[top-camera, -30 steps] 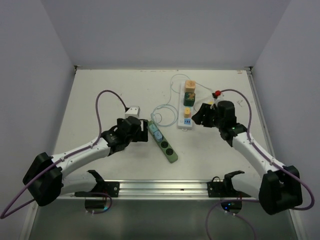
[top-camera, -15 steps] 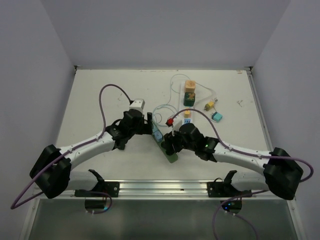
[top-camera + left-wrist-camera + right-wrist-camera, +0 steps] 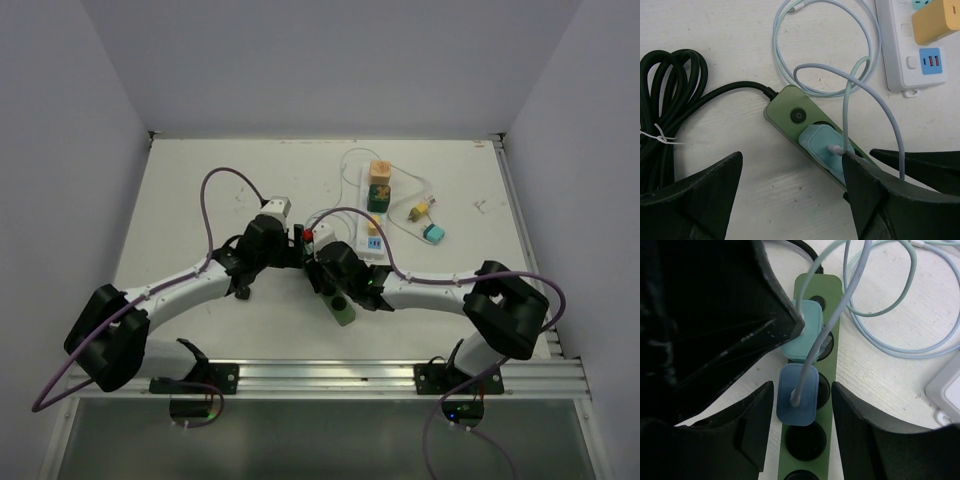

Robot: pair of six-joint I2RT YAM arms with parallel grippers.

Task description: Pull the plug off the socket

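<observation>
Spread wide on the left gripper [image 3: 791, 167], with a pale teal square plastic plug [image 3: 822, 147] between the jaws, close up against one side. Spread on the right gripper [image 3: 802, 390] too, one jaw each side of a dark blue square plastic plug [image 3: 797, 405], not pinching. Both plugged into a long green plastic power strip [image 3: 780, 107]. Past the left jaws, a white plastic power strip [image 3: 895, 50].

White power strip [image 3: 372, 213] lies lengthwise on the table [image 3: 200, 170]. Plugged into it, far end to near: orange block [image 3: 379, 170], dark green block [image 3: 378, 196], yellow adapter [image 3: 374, 227], then a blue USB panel [image 3: 373, 243]. Loose to the strip's right: small yellow plug [image 3: 418, 211], with a teal adapter [image 3: 433, 233] just nearer. Aluminium rail [image 3: 320, 375] sits well nearer, at the table edge.
</observation>
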